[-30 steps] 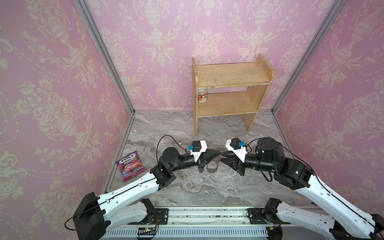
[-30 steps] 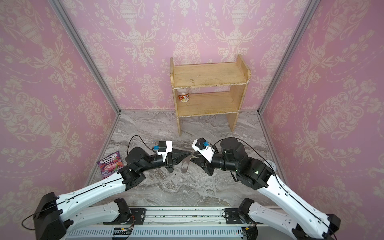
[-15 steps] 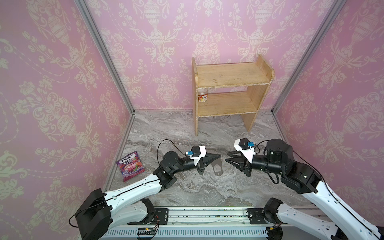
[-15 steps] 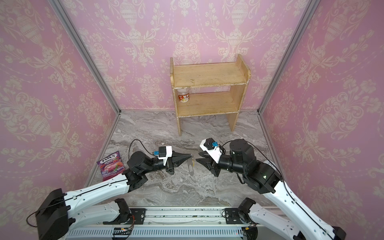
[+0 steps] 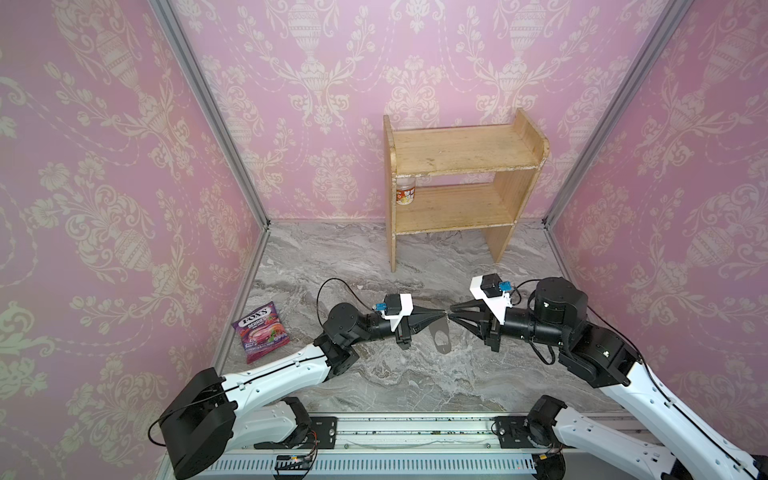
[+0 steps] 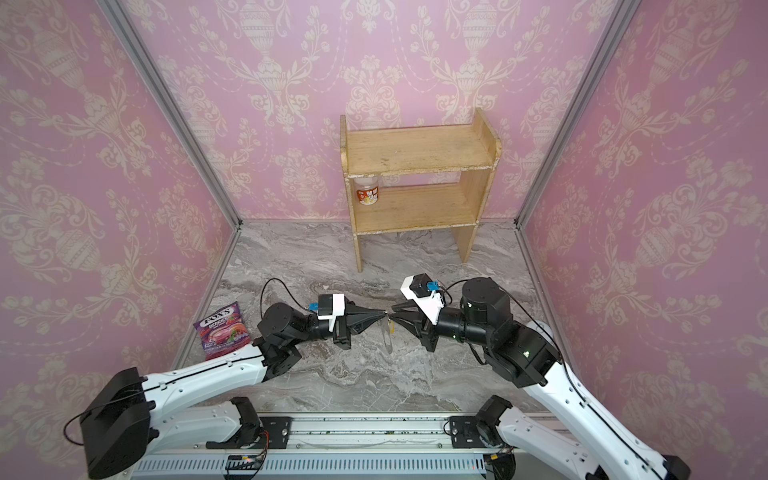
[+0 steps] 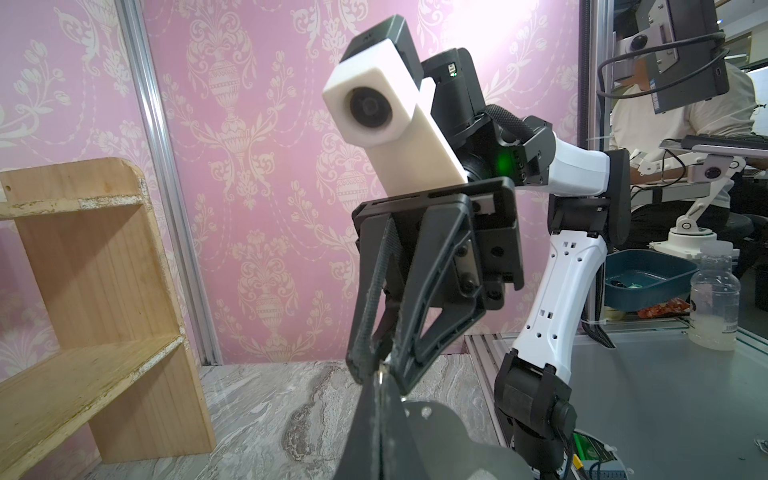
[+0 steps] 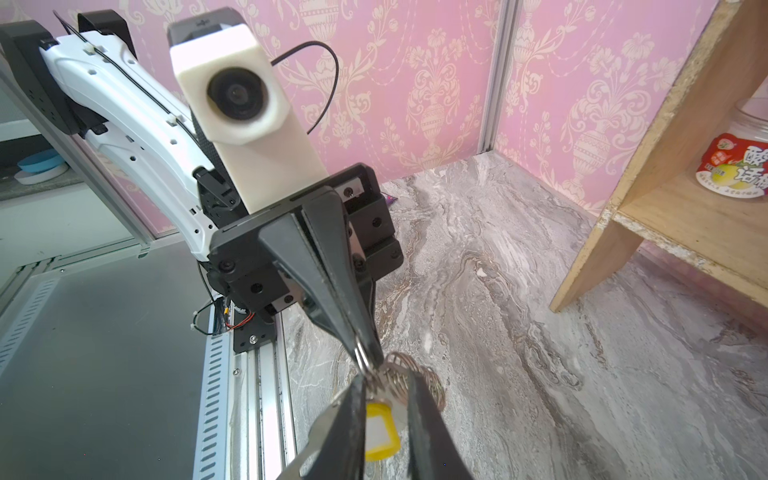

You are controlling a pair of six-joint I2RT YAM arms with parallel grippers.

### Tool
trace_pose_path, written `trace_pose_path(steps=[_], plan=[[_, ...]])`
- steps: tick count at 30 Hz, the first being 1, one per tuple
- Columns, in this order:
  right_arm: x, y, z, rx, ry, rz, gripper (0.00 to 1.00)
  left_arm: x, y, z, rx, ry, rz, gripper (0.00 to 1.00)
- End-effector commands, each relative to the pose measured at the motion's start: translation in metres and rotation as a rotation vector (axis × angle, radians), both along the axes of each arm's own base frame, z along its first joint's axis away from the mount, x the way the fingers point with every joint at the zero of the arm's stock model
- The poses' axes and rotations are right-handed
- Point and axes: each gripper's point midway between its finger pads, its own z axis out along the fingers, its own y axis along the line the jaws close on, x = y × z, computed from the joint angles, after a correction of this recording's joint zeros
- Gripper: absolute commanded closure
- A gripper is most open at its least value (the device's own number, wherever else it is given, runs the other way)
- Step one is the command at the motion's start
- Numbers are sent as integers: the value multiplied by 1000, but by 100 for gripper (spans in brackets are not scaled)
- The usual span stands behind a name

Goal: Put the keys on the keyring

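Both grippers are brought tip to tip again for threading. The left gripper is clamped on the keyring hung beneath; the keys are seen between the right gripper's fingers, whose grip cannot be told.

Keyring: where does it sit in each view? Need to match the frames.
In a top view: keyring hangs lower centre, face showing.
In a top view: keyring hangs lower centre, nearly edge-on.
Left wrist: keyring is dark, close in the foreground.
Right wrist: keyring is silver, in the foreground beside the yellow tag.
Shared landmark: wooden shelf, in all four.
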Motion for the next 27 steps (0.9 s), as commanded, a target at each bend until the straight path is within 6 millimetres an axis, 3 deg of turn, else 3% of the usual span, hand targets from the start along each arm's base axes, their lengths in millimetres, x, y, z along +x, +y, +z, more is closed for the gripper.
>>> trace_pose_path(steps=[1, 7, 11, 21, 24, 27], plan=[[-3, 3, -3, 15, 14, 27, 82, -9, 2, 20, -44, -41, -35, 100], [-5, 6, -4, 22, 18, 47, 88, -9, 2, 24, -43, -42, -39, 100], [-7, 6, 1, 30, 6, 61, 100, -9, 1, 22, -30, -31, -42, 100], [-12, 4, 4, 23, -4, 76, 100, -3, 1, 12, 14, 39, -17, 100], [-11, 3, 1, 4, 3, 65, 100, -1, 2, 10, 30, 58, 0, 92], [-9, 1, -1, -22, 11, 55, 100, 0, 3, 8, 47, 74, 12, 79]])
